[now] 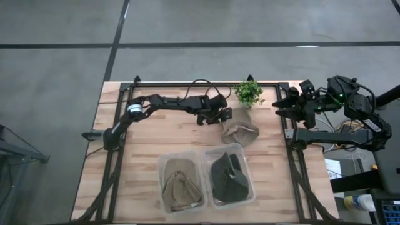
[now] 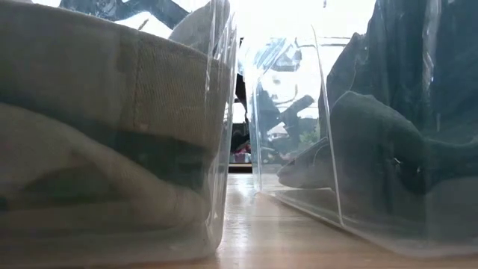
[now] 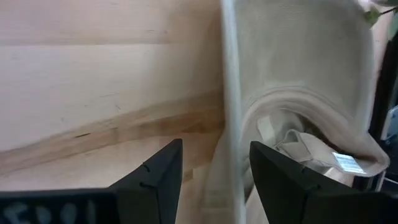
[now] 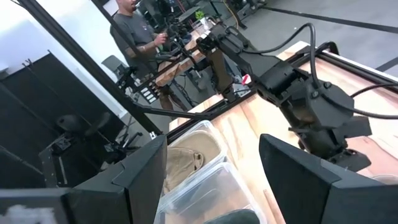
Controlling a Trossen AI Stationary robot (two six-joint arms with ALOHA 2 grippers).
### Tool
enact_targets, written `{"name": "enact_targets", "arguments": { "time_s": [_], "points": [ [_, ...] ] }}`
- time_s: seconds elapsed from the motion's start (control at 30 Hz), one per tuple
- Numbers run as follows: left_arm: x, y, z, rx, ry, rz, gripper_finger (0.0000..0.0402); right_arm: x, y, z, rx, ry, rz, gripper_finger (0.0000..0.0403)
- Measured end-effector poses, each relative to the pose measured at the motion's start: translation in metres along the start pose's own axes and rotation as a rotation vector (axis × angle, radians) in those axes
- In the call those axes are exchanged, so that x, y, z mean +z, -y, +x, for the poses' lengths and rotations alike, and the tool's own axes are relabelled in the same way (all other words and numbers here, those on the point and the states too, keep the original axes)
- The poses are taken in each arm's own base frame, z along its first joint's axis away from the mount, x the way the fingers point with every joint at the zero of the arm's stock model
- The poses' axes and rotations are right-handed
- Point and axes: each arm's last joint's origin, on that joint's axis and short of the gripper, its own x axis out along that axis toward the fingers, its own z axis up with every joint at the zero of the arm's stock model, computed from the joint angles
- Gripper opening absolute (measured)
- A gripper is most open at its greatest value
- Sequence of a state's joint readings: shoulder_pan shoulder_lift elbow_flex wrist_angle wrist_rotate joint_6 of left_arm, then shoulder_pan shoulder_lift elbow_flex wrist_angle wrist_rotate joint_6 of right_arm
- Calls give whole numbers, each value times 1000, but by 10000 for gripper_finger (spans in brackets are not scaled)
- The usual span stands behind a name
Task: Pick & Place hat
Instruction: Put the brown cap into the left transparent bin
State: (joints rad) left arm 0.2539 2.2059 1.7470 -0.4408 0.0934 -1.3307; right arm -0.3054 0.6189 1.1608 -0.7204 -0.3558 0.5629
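A beige hat (image 1: 240,130) lies on the wooden table, just near of a small green plant (image 1: 249,92). My left gripper (image 1: 224,116) is open at the hat's left side. In the left wrist view its fingers (image 3: 214,165) stand on either side of the hat's pale edge (image 3: 230,124), with the hat's inside and label (image 3: 305,143) showing; whether they touch it, I cannot tell. My right gripper (image 1: 279,104) is open and waits by the table's right edge, holding nothing (image 4: 211,162).
Two clear bins stand at the near middle: the left bin (image 1: 161,165) holds a beige hat (image 1: 180,187), and the right bin (image 1: 251,184) holds a dark hat (image 1: 229,178). Both bin walls (image 2: 220,112) fill the low view. A person (image 4: 134,31) stands beyond the table.
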Motion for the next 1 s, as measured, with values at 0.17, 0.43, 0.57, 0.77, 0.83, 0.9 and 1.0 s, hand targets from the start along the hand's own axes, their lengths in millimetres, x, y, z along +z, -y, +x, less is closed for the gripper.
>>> {"name": "enact_targets", "arguments": {
  "time_s": [0.17, 0.43, 0.57, 0.77, 0.83, 0.9, 1.0],
  "points": [
    [3, 0, 2, -10, 7, 10, 173, 0, 1, 1, -16, 7, 1, 249],
    [12, -1, 1, -21, 21, 40, 36, 0, 2, 3, -21, 2, 4, 249],
    [15, -2, 1, -21, 22, 43, 11, 1, 3, 5, -25, -5, 6, 249],
    [14, 2, -8, -50, -36, 74, 5, 1, 4, 8, -31, -12, 0, 249],
    [13, 5, -17, -59, -55, 88, 4, 1, 4, 10, -33, -16, -8, 249],
    [12, 5, -26, -41, -68, 109, 4, 1, 4, 10, -34, -17, -12, 249],
    [11, 5, -43, 4, -61, 144, 3, 1, 4, 11, -36, -19, -28, 249]
  ]
}}
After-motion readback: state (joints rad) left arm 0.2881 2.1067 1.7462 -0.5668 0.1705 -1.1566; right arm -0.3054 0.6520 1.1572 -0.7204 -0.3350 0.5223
